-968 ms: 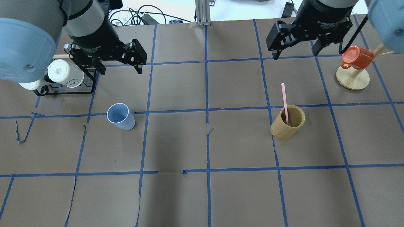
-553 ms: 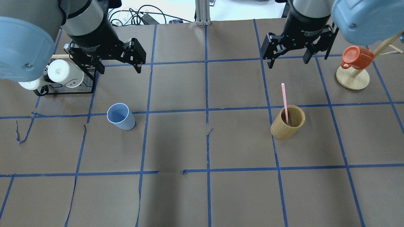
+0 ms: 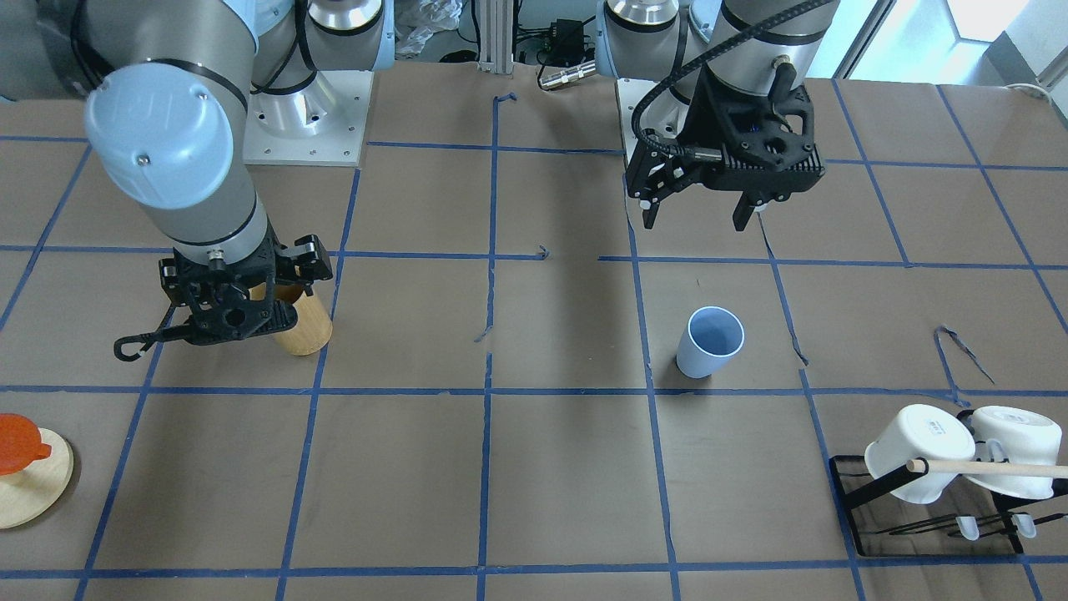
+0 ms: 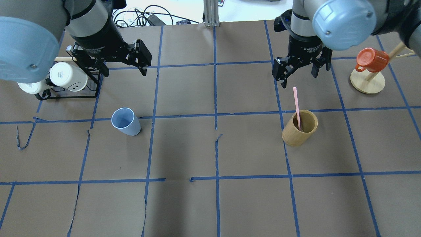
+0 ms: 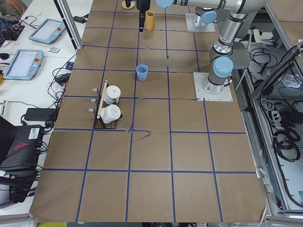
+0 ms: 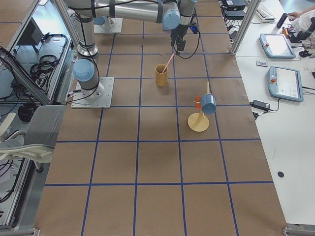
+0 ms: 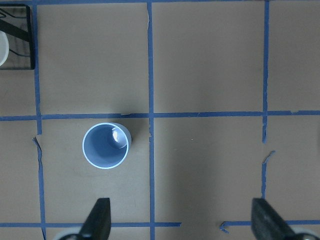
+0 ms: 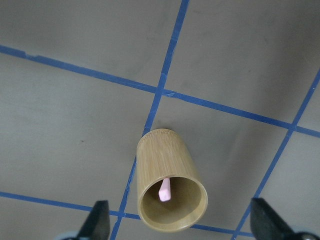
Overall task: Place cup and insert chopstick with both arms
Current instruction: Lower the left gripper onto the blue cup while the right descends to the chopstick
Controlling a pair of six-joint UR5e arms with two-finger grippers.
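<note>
The light blue cup [image 4: 125,121] stands upright on the left half of the table; it also shows in the front view [image 3: 709,342] and the left wrist view [image 7: 105,146]. One pink chopstick [image 4: 297,102] leans in a tan bamboo holder [image 4: 299,130] on the right; its tip shows in the right wrist view [image 8: 164,190]. My left gripper [image 4: 125,67] is open and empty, hovering behind the cup. My right gripper [image 4: 297,78] is open and empty, hovering just behind the chopstick's top end.
A black wire rack [image 4: 88,93] with white mugs [image 4: 67,76] and a wooden rod stands at the far left. A wooden mug tree [image 4: 367,82] with a red mug [image 4: 371,59] stands at the far right. Blue tape lines grid the brown table.
My right gripper has moved down and nearer, from the table's far edge to just behind the chopstick's top. My left gripper has barely moved. Cup and holder are unmoved.
</note>
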